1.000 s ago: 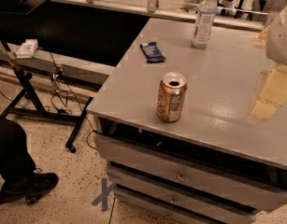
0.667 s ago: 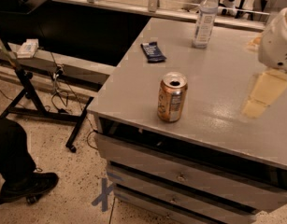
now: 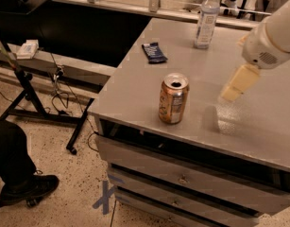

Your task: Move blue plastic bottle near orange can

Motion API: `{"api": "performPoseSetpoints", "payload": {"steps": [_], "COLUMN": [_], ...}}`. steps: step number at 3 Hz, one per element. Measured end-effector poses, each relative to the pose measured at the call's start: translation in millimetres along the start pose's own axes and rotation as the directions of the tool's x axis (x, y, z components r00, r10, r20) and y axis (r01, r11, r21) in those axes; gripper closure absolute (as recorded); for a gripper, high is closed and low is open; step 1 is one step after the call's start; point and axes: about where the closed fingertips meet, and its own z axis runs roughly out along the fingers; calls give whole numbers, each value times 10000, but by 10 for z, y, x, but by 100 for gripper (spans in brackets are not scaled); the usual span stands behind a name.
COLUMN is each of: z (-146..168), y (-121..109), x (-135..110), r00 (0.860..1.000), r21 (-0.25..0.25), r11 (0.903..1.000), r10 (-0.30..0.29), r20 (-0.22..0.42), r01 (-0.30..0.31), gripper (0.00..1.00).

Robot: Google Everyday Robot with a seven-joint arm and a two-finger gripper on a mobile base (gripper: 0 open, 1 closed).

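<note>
Gripper [image 3: 236, 83] has shifted left over the last second. It was out by the right edge of the grey table [image 3: 258, 141] and now hangs over the right-middle of the top, right of the orange can [image 3: 173, 98] and nearer than the blue plastic bottle [image 3: 207, 18]. It holds nothing and touches nothing. It is wide open, though only one pale yellow piece shows under the white arm housing [image 3: 272, 41], and it is motion-smeared.

The blue plastic bottle is upright at the far edge of the table, cap on, same spot as in both earlier frames. The orange can is upright near the near-left edge and also unmoved. The two are well apart. The dark blue snack wrapper [image 3: 154, 52] lies flat between them, toward the left, and hasn't moved.

So only the arm has changed. Judgement: this is the approach phase, the bottle isn't reached yet, and the task is barely started. The gripper is heading leftward but needs to go farther back to reach the bottle.

Likely risks: the bottle is tall and light, so a side bump could tip it, and the carry path to the can passes close to the wrapper.

Drawers [image 3: 182, 178] sit under the tabletop and a dark shoe [image 3: 26, 188] is on the floor at near left, neither relevant.
</note>
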Motion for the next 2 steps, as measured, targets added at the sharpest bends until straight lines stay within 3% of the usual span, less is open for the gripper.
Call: {"api": "performPoseSetpoints", "payload": {"steps": [1, 2], "z": [284, 460], "y": [-433, -896], "x": [-62, -116], "r00": [9931, 9747], "r21": [670, 1348], "r11": [9945, 9788], "r10": [742, 1286], "r20": [908, 1830], "r01": [-805, -1545], "gripper": [0, 0]}}
